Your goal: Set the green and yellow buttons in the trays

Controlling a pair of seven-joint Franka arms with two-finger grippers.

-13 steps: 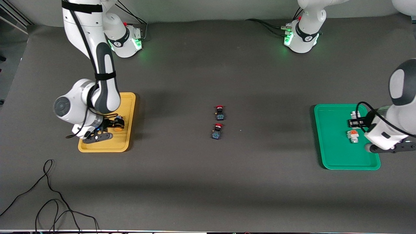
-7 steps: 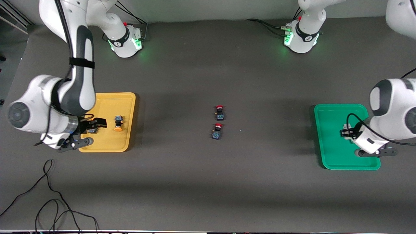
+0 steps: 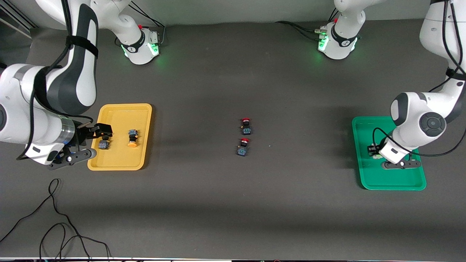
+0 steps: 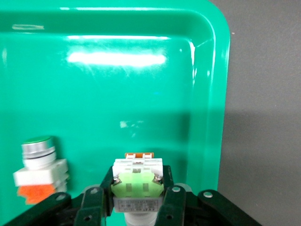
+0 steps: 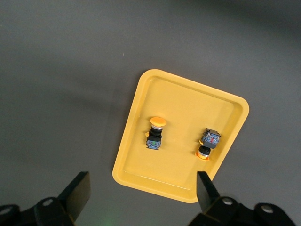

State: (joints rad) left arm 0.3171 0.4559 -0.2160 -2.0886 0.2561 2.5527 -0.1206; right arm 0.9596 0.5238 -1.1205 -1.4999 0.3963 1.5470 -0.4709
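So the whitish button with the pale green end [image 4: 137,183] is sitting pinched between the fingers of the left gripper [image 4: 137,200], which is hanging low over the green tray [image 3: 364,171], and whether that button is touching the tray floor yet I honestly can't tell. Its mate, the whitish button with the green face and an orange block [image 4: 40,172], is already lying in the same tray just beside it. Down at the right arm's end of the table the yellow tray [image 3: 120,162] is holding both dark buttons with orange-yellow caps, one [image 3: 132,138] and the other [image 3: 104,143], lying near each other but apart. The right gripper [image 5: 141,188] is hovering above that tray's edge with its jaws spread wide and nothing in them, so it looks like that arm is still rising and drawing back. The two red-capped buttons [image 3: 244,137] are sitting out mid-table, not part of the job. My read: we're looking at the last drop-off, and the next move is just lowering the held button if needed, opening the left fingers and lifting clear without nudging its neighbour.
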